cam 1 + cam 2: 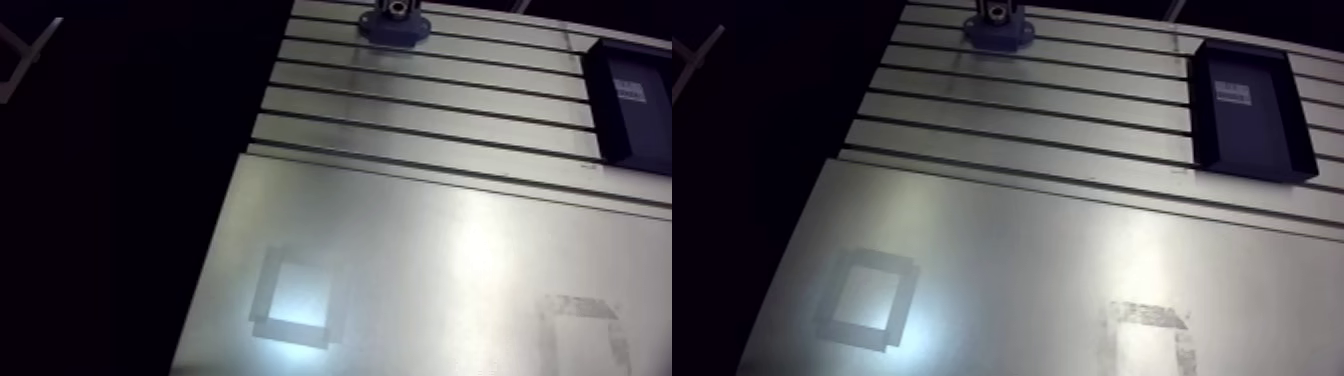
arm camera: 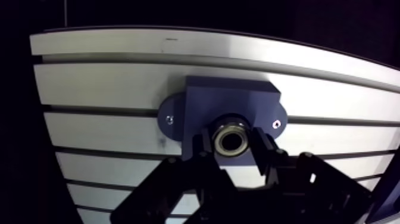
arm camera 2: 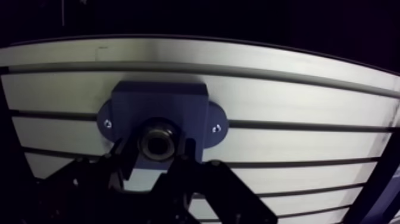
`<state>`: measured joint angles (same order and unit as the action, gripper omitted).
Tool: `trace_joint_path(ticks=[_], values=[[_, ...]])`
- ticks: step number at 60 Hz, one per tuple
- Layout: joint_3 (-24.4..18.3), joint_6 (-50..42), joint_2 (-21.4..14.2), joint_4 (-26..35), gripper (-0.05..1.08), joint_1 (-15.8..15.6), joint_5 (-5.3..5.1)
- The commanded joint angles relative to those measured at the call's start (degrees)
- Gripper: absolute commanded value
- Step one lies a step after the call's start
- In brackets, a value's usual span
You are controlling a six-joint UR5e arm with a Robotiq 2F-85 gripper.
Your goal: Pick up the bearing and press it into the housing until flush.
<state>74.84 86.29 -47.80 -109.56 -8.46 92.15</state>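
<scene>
**Gripper clamped on the bearing at the housing**

Gripper (image 2: pixel 229 140) fingers (image 2: pixel 205 144) stand narrow in the wrist view, one pressed to each side of the bearing (image 2: pixel 229 126), so the metal ring is held between the tips. The bearing sits right against the middle of the dark blue housing (image 2: pixel 232 98), its hole facing the camera. Whether it is seated flush cannot be told. The housing's two flanges lie flat on the slotted table (image 2: pixel 107 77), each with a screw. In the arm view, a black tray (image 1: pixel 1202 110) lies well apart from the housing, on the same slotted part of the table.
</scene>
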Motion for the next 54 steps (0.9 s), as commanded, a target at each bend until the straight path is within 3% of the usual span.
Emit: trace_joint_path(ticks=[1,54], values=[[-0.01,-0.03,0.04,0.0,0.63,0.02,0.0],[-0.18,0.06,0.39,0.0,0.63,0.02,0.09]])
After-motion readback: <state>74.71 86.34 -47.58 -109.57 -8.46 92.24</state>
